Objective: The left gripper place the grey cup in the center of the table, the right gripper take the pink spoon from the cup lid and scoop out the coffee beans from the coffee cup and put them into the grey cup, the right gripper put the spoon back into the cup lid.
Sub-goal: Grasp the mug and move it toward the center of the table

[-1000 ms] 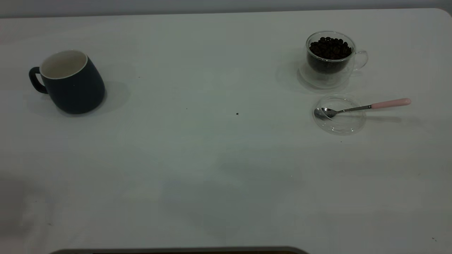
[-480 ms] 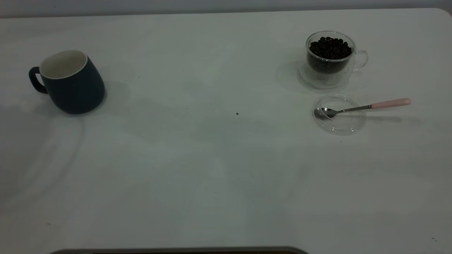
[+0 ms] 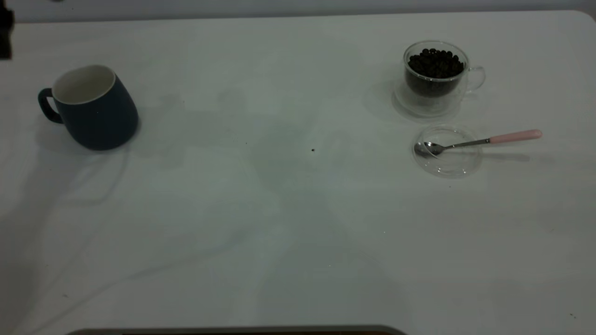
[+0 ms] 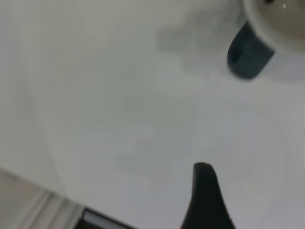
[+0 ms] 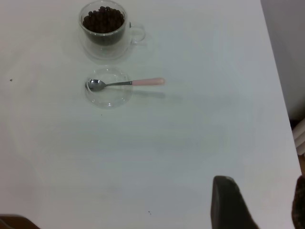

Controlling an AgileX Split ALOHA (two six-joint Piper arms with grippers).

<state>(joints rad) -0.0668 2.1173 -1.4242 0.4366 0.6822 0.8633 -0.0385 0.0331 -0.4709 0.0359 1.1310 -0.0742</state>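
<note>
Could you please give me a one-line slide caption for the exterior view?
Grey cup at left; coffee cup of coffee beans and pink spoon on cup lid at right.

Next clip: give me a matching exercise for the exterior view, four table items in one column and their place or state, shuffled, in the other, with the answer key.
Things:
1. grey cup
2. coffee cup
3. pink spoon
4. cup lid

Places or states:
A. full of coffee beans, at the far right of the table
B. lying flat, just in front of the glass cup
C. empty, at the far left, handle pointing outward
D. bowl resting in the clear disc, handle sticking out to the right

Pairs: 1-C, 2-A, 3-D, 4-B
</note>
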